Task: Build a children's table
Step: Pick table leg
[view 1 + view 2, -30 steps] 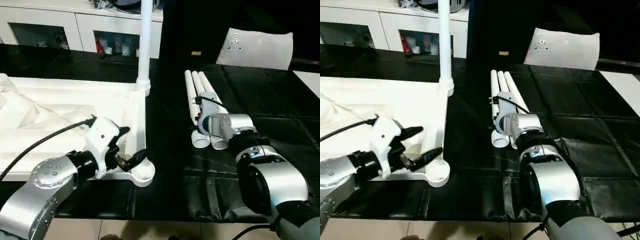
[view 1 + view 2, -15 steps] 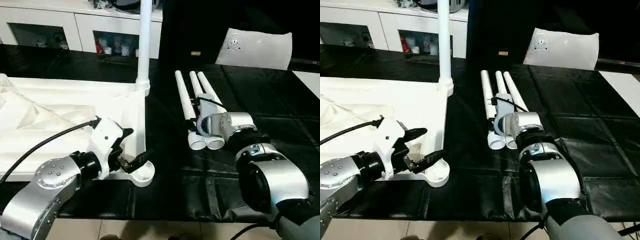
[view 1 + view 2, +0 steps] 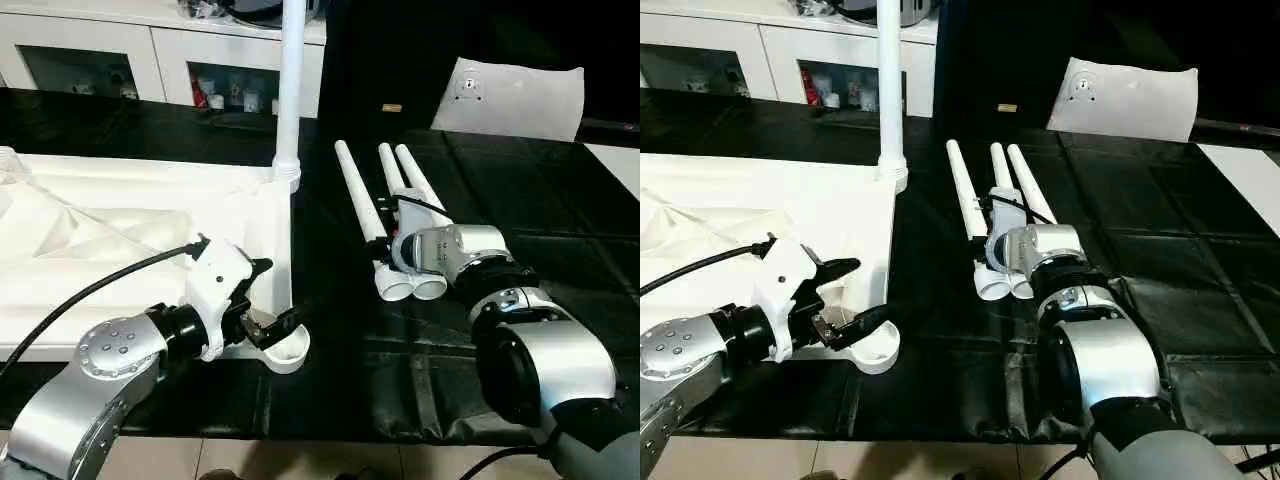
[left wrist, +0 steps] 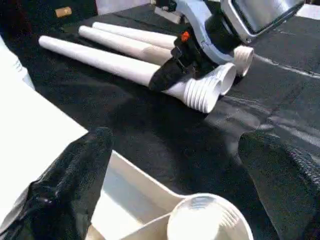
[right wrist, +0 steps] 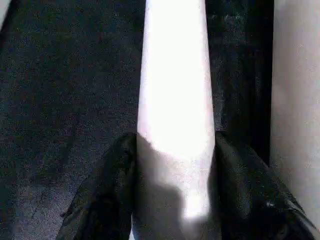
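Since the earlier frames, one of the three loose legs has swung away from its neighbours at its far tip, and the right claw has narrowed around that same leg.

Left to right: the left arm, a silver forearm with a white wrist housing and a black cable, reaches forward low over the black counter (image 3: 330,380), its wrist bent toward the centre. The left claw (image 3: 268,300) stands wide open, its two black fingers straddling the near corner of the white plastic square tabletop (image 3: 150,230), which lies upside down on the counter. One finger sits over the ribbed underside and the other beside the round corner socket (image 3: 285,350); the left wrist view shows neither finger (image 4: 70,190) touching the socket. At the tabletop's far corner a long white tapered leg (image 3: 291,90) stands upright in its socket.

Right of the tabletop, three more white tapered round legs lie on the counter, thick threaded ends toward the robot. The splayed leg (image 3: 357,205) angles away at its tip while its thick end stays beside the others. The right arm stretches forward, elbow bent, its wrist level over the thick ends. The right claw (image 5: 172,190) is closed on the splayed leg (image 3: 391,172), black fingers pressed to either side of it. The middle leg (image 3: 418,183) lies just beside it.

Behind, a white cabinet (image 3: 160,60) and a white cushion-like bag (image 3: 515,95).
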You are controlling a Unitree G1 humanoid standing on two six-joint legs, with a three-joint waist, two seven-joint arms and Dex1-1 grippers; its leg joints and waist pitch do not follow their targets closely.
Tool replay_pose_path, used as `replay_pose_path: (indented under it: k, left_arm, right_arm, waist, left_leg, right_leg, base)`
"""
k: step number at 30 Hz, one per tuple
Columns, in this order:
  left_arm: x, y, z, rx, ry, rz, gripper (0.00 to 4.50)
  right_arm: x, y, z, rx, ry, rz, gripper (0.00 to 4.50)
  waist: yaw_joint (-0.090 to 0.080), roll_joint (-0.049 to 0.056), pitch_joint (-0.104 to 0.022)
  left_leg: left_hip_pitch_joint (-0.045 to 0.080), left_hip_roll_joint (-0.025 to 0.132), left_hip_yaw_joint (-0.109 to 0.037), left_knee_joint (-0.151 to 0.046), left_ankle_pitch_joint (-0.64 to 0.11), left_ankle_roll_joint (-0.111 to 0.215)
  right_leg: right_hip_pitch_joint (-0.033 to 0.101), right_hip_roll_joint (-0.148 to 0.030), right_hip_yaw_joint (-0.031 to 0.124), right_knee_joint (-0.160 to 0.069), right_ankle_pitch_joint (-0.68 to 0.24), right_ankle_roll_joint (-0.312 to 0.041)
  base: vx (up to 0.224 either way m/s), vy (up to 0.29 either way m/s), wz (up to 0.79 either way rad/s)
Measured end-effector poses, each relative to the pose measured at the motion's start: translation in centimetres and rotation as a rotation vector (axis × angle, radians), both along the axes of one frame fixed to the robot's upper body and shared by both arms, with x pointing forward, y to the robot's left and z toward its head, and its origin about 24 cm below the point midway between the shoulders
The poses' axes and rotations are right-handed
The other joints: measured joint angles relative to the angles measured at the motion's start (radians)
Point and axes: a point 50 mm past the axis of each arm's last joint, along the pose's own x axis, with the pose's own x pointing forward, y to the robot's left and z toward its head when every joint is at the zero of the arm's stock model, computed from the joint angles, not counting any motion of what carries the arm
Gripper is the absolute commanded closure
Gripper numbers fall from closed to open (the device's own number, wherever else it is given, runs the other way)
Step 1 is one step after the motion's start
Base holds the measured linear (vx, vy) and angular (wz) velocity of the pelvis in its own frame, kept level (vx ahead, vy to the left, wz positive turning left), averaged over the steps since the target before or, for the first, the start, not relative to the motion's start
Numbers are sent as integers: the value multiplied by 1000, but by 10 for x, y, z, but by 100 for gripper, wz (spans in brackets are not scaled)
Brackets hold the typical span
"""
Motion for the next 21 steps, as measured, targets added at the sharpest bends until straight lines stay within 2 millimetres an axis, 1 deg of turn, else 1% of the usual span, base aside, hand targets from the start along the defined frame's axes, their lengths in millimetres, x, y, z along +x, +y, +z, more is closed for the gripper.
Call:
replay_pose_path:
  k: [3, 6, 8, 11, 13, 16, 18, 21]
  left_arm:
    - [3, 0, 1, 5, -17, 11, 0]
    - [9, -1, 2, -12, -29, 36, 0]
    - [15, -1, 3, -26, -39, 62, 0]
    - [25, -2, 8, -49, -69, 111, 0]
    - [30, -2, 10, -73, -90, 136, 0]
    - [39, -2, 10, -93, -97, 178, 0]
    - [43, -1, 9, -113, -92, 199, 0]
    - [48, -3, 13, -128, -97, 192, 0]
  right_arm:
    - [1, -1, 0, 22, -37, -11, 259]
    - [3, -4, 0, 74, -139, -18, 259]
    - [4, -7, 4, 113, -201, -24, 259]
    - [8, -9, 19, 175, -312, -30, 259]
    - [10, -14, 33, 217, -395, -59, 259]
    - [7, -20, 46, 273, -503, -66, 259]
    - [-1, -21, 51, 334, -578, -67, 259]
    - [-11, -17, 55, 420, -634, -39, 259]
  waist:
    - [0, 0, 0]
    - [2, 1, 1]
    - [3, 3, 2]
    - [1, 6, 4]
    - [1, 6, 4]
    - [1, 8, 4]
    - [2, 17, 4]
    - [2, 28, 7]
  left_leg:
    - [0, 0, 0, 0, 0, 0]
    - [-1, 0, 0, 1, 0, 0]
    - [-1, 0, 0, 1, 0, 0]
    - [-1, 0, 0, 1, 1, 1]
    - [-1, 1, 0, 1, 1, 1]
    - [-1, 1, 0, 1, 1, 1]
    - [-2, 0, 0, 1, 1, 1]
    - [-1, 0, 0, 1, 1, 1]
  right_leg:
    - [0, 0, 0, 0, 0, -1]
    - [0, 0, 0, 0, 1, -1]
    - [0, 0, 0, 0, 1, -1]
    - [-1, 0, 0, 0, 2, -1]
    - [-1, 0, 0, 0, 2, -1]
    - [0, 0, 0, -1, 1, -1]
    - [0, 0, 0, -2, 1, -1]
    - [0, 0, 0, -2, 2, -2]
  base:
    - [0, 0, 0]
    - [0, 0, 0]
    - [0, 0, 0]
    - [0, 0, 0]
    - [0, 0, 0]
    - [0, 0, 0]
    - [0, 0, 0]
    - [0, 0, 0]
